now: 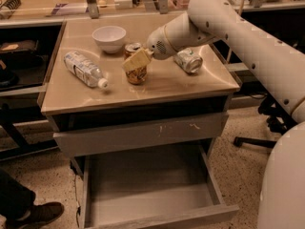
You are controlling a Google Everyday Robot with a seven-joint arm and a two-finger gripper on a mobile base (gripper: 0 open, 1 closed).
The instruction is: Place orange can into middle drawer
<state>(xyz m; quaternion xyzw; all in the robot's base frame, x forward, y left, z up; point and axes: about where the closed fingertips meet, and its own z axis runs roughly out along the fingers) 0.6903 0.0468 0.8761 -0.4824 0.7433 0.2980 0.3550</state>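
Four things sit on the bench (167, 86): a white bowl (109, 36), a clear bottle (86, 69) lying flat, a silver can (188, 60) (also on its side) and the orange can (137, 73), upright near the middle. The tool (135, 60) is at the orange can's upper front; I cannot tell whether it is pinching the can. Below, the middle drawer (143, 135) shows its scratched front, and the bottom drawer (147, 190) under it stands pulled out.

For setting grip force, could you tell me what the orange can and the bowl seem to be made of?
Orange can: likely thin metal, from its shiny silver top. Bowl: smooth white, maybe glazed ceramic or plastic. The tool is at the can's upper front.
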